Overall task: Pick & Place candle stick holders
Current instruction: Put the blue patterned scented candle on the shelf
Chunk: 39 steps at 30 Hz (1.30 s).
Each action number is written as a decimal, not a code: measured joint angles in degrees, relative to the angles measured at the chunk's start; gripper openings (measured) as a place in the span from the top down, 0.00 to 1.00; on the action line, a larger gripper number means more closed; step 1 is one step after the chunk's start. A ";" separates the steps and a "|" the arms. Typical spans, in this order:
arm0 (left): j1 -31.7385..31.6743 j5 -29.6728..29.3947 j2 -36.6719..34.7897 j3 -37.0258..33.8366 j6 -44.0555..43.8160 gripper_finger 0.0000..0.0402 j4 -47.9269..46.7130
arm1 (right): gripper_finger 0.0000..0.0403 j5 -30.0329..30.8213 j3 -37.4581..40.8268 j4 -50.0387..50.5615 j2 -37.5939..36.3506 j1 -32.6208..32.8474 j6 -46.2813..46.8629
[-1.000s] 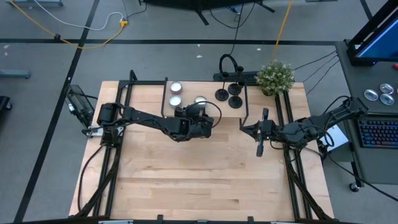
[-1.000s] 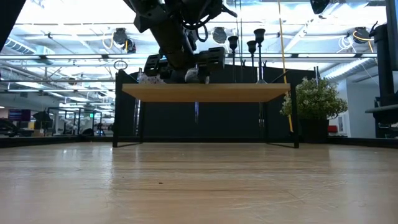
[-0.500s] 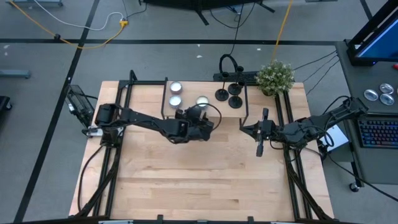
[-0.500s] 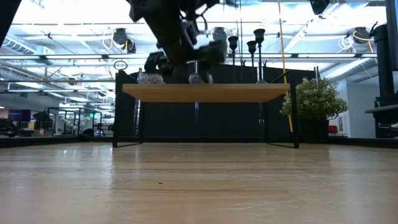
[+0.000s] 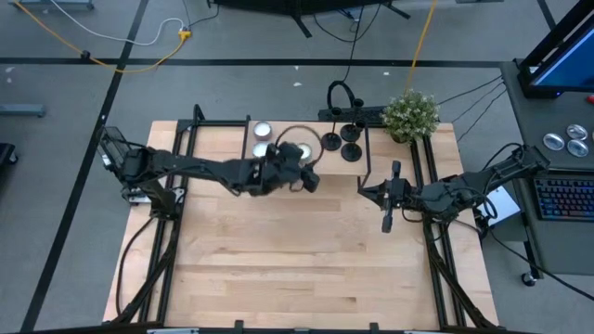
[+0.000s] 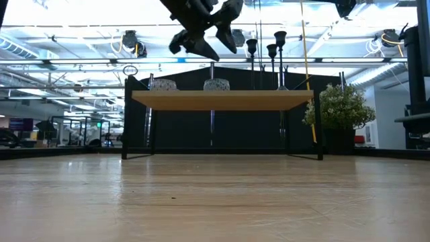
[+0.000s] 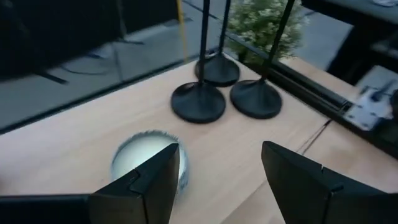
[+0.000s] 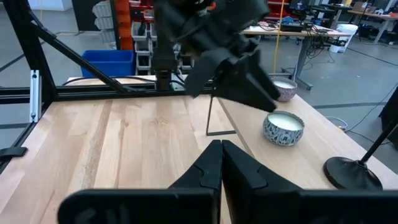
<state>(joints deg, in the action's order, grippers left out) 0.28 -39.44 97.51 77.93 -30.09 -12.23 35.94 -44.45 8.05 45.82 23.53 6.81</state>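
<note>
Three black candle stick holders (image 5: 345,142) stand near the table's far edge, each on a round disc base with a thin upright stem; the left wrist view shows them close together (image 7: 217,93). My left gripper (image 5: 309,173) hangs open above a white candle jar (image 7: 146,158), a short way to the table's left of the holders, with nothing between its fingers (image 7: 221,165). In the low view it (image 6: 216,33) is well above the jars. My right gripper (image 5: 364,190) waits shut over the table's right part, its fingers (image 8: 222,158) together.
Two more white candle jars (image 5: 262,139) stand left of the holders. A potted green plant (image 5: 410,113) sits at the far right corner. In the low view the jars and holders stand on a wooden board (image 6: 222,99) with black legs. Bare wood stretches toward the near edge.
My left gripper has risen away from the white candle jar that it stood around and has tipped from pointing steeply down to nearer level, facing the candle stick holders. The jar has stayed where it was.
</note>
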 joint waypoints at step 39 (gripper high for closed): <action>-16.12 29.02 0.49 9.88 -0.22 0.05 -21.07 | 1.00 0.00 0.00 -0.04 0.00 0.02 1.51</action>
<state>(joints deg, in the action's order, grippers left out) -15.84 -10.41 98.00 87.81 -30.30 -33.30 35.94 -44.45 8.01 45.82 23.55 8.32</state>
